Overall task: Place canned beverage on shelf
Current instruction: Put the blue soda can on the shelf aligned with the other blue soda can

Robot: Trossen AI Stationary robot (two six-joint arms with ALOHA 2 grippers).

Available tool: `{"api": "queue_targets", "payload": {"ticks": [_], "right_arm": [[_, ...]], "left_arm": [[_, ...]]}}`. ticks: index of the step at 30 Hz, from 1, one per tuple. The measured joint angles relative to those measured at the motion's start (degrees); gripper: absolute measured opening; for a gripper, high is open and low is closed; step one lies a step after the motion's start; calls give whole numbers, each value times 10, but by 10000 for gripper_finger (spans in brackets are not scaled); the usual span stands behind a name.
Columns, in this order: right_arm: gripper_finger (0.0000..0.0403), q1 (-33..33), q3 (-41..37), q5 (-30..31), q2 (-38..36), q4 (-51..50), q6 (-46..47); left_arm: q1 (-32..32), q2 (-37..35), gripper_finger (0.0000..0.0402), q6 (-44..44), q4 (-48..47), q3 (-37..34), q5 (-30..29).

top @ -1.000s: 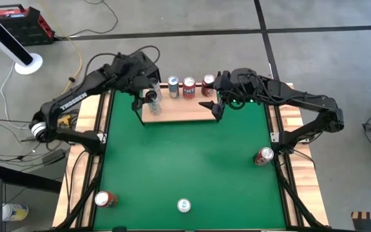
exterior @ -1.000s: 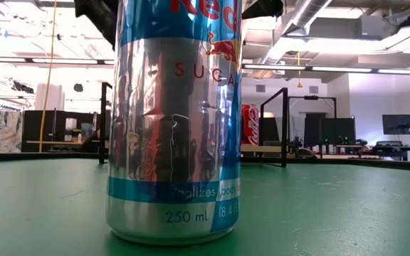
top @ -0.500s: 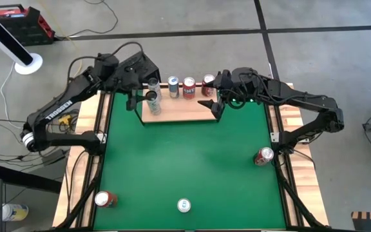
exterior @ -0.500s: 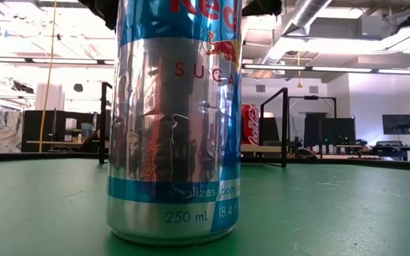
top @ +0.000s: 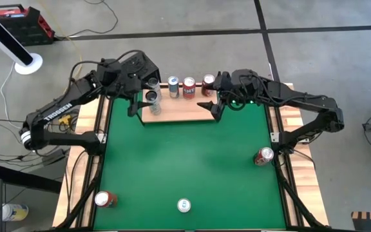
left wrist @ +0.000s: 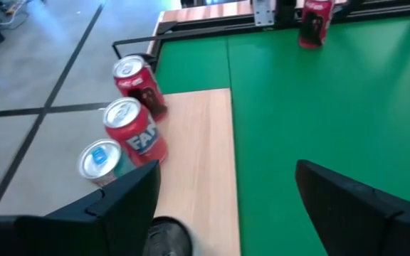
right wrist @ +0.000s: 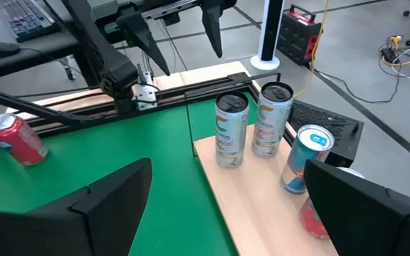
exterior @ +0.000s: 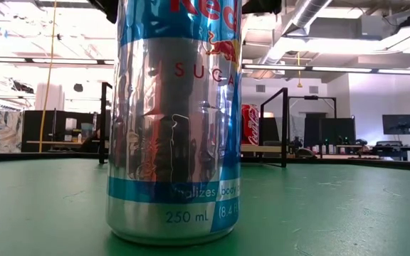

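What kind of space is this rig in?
Probably a robotics lab or workshop: bare concrete floor with loose cables, exposed ceiling ducts, and a desk keyboard beyond the green mat.

Five cans stand on the shelf (top: 178, 111) at the far edge of the green mat (top: 185, 161); three more dot the mat.

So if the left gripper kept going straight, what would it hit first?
Likely the shelf, right at its edge with the green mat; the left gripper tilts down there, cans off to one side. Depth unclear.
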Motion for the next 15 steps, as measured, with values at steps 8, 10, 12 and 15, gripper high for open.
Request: {"api": "queue_targets", "payload": {"ticks": [8, 10, 12, 15], "right_arm": [[391, 27, 0, 0, 0, 13, 1], [391, 32, 0, 0, 0, 19, 8], [391, 39, 0, 0, 0, 28, 16], [391, 53, 0, 0, 0, 35, 26]], "left_arm": [[-46, 0, 293, -19, 0, 0, 0], [-59, 0, 291, -30, 0, 0, 0], [-74, 0, 291, -45, 0, 0, 0], [-98, -6, 290, -66, 0, 0, 0]]}}
